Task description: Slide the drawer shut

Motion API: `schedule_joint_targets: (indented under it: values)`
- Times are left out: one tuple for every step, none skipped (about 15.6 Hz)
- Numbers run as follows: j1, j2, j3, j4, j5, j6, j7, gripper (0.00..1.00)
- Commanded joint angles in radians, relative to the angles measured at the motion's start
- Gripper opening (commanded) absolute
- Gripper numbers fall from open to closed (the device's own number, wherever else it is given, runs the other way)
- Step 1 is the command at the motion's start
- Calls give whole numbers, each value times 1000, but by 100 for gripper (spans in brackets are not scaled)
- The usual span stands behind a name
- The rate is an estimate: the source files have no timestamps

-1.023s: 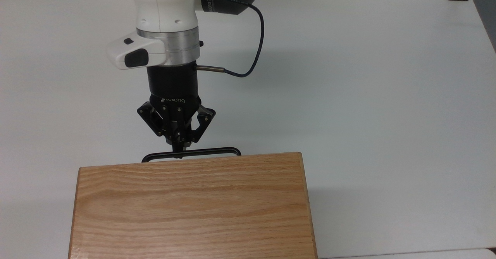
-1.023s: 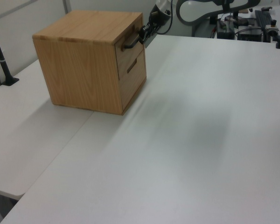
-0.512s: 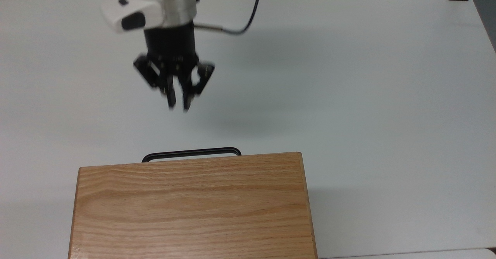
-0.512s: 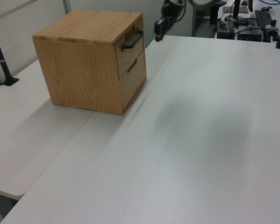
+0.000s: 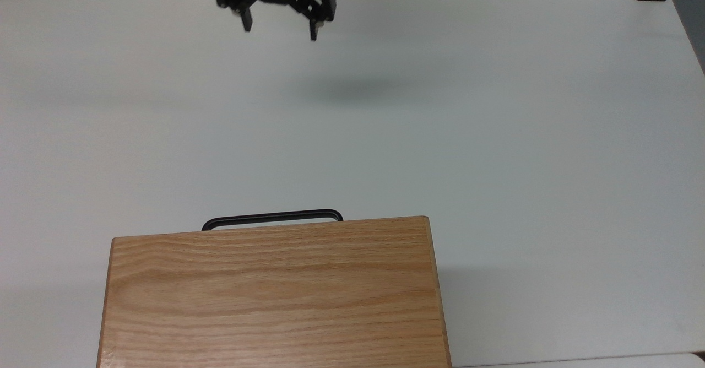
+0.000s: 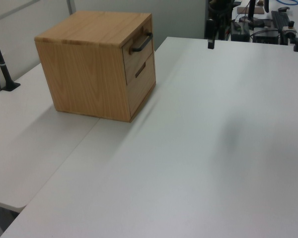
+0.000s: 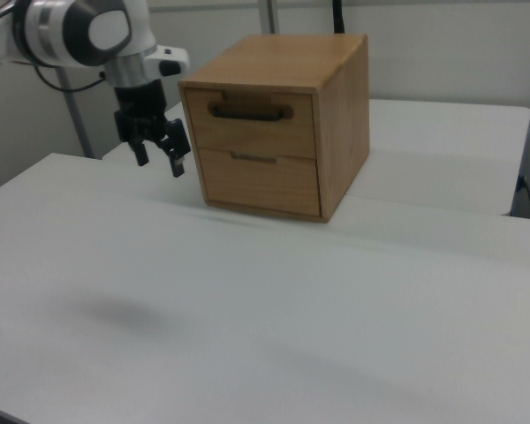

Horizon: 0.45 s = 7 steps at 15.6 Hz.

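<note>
Top view, end effector (image 5: 279,25) up at the tabletop's (image 5: 495,136) far edge, fingers spread wide, gripping nothing, well apart from the drawer's black handle (image 5: 272,218), right view, drawer (image 7: 250,123) sits flush in the cabinet (image 7: 336,97), top slot.

The top view looks straight down on the white rectangular table (image 5: 495,136), with the grained oak top of the box-shaped wooden cabinet (image 5: 275,296) at the frame's bottom edge and the black two-finger gripper (image 5: 278,29) at its top edge. The left view stands at a table corner, higher than the cabinet (image 6: 97,64), looking diagonally across the surface toward cluttered equipment at the back. The right view sits at about the same height and distance, facing the cabinet's front (image 7: 265,132) from the opposite side. All three views share the cabinet, the gripper (image 7: 157,163) and the bare tabletop before them.
</note>
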Motion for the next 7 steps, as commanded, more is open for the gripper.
schedule_joint_targets:
  values:
    - [13, -95, -10, -97, -19, -4, -22, 100]
    - [10, -98, -11, -96, -19, -4, -21, 100]
    - [8, -99, -13, -91, -19, -4, -19, 100]
    - [8, -99, -13, -91, -19, -6, -15, 100]
    - [8, -97, -13, -91, -19, -7, -11, 100]
    - [10, -95, -11, -91, -19, -7, -8, 100]
    - [8, -94, -11, -91, -19, -7, -10, 100]
